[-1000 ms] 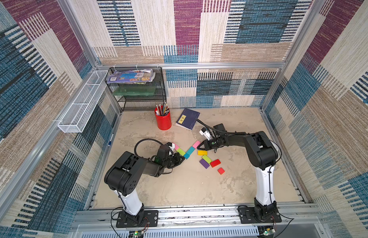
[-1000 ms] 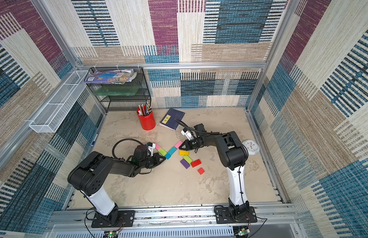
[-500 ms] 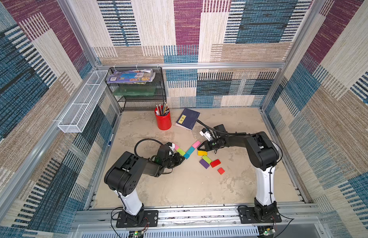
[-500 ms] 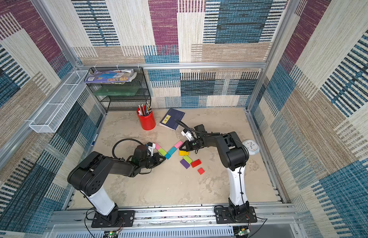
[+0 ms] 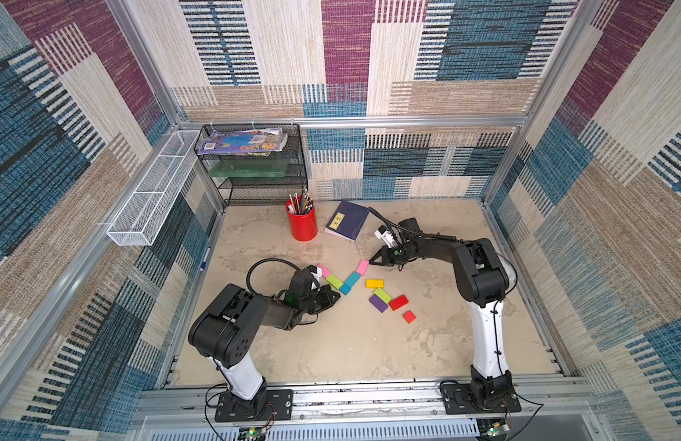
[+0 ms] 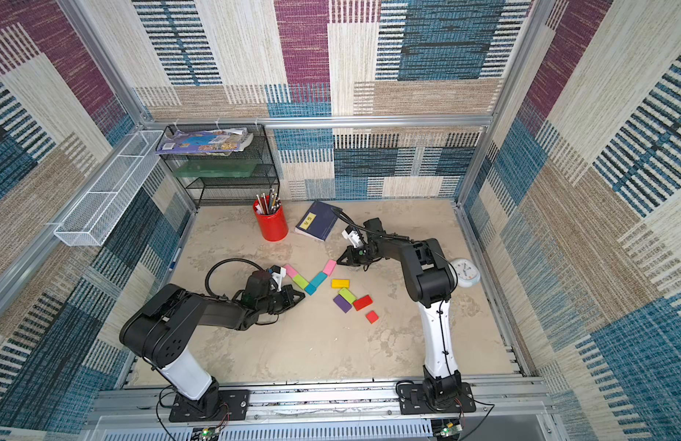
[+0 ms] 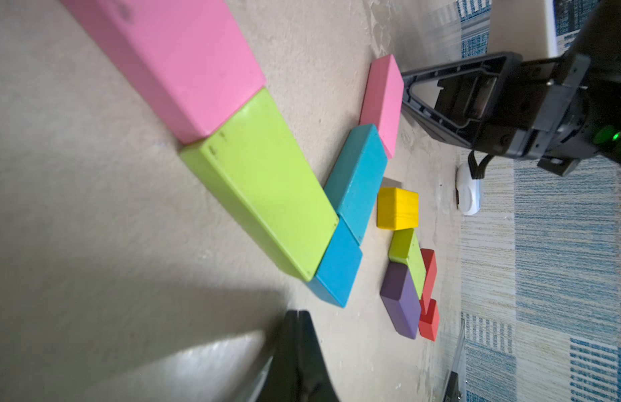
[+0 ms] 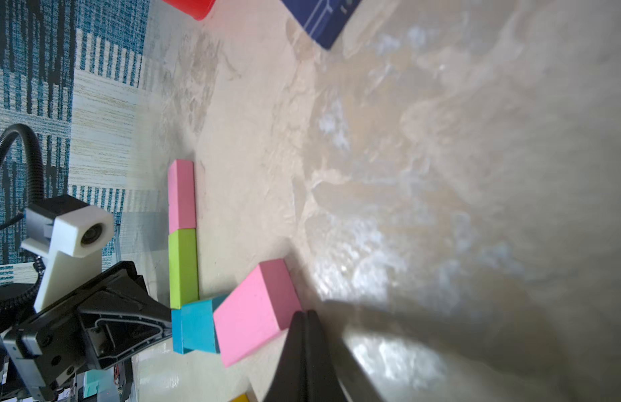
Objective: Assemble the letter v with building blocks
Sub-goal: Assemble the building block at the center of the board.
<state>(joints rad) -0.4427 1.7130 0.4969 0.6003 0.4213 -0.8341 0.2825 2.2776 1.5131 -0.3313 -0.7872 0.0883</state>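
Observation:
The building blocks lie flat on the table. A pink block, a lime one, a teal square, a teal bar and a second pink block form a V. Yellow, lime, purple and two red blocks lie loose to its right. My left gripper is shut and empty, low beside the teal square. My right gripper is shut and empty, its tips against the end of the pink block.
At the back stand a red pencil cup, a navy book and a black wire rack. A white mesh basket hangs on the left wall. A white clock lies behind the right arm.

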